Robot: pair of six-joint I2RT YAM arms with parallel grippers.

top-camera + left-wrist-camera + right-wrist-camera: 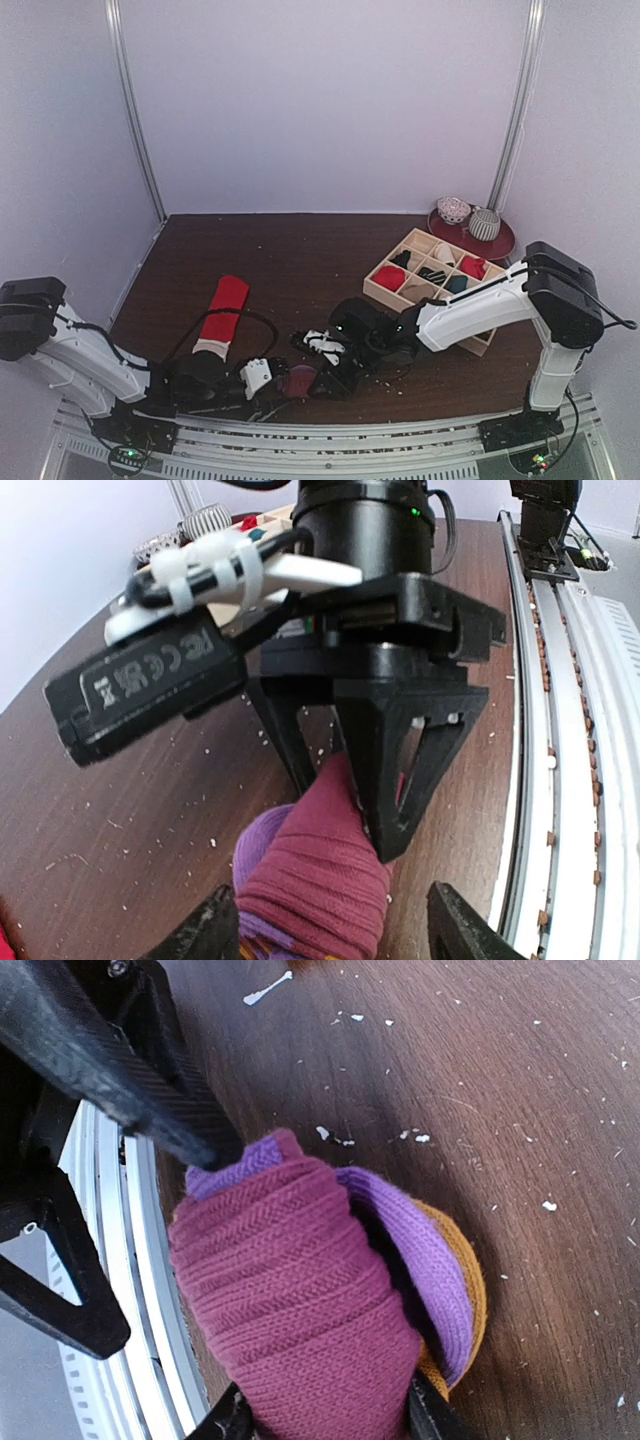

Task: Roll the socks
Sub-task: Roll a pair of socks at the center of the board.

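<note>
Nearest, along the front edge of the dark wooden table (300, 250), a ribbed metal rail (380, 435). Just beyond it, on the tabletop, the magenta sock (290, 1300), bunched into a thick roll with purple heel fabric and an orange cuff curling around one side.

Pinched from above by the right gripper (330, 1422): both black fingers pressed into the roll's flanks, fabric filling the gap between them. Straddled from the opposite side by the left gripper (335, 930), spread wide. One fingertip (205, 1140) touching the purple edge of the roll, the other off toward the rail and clear of the fabric, so holding nothing. Scattered around, pale crumbs (330, 1135) on the wood.

A little farther back and to the left, the red sock (225, 305), flat and stretched out. White-grey striped cuff toward the near edge, just beside the left arm, apart from both grippers.

Farther right, partly behind the right arm, a light wooden divider box (378, 291) with rolled socks in red, black, teal and white in its compartments. Behind that, in the far right corner, a dark red plate (503, 245) carrying two grey-white patterned round items (453, 209). Beyond everything, plain pale walls (320, 100).
</note>
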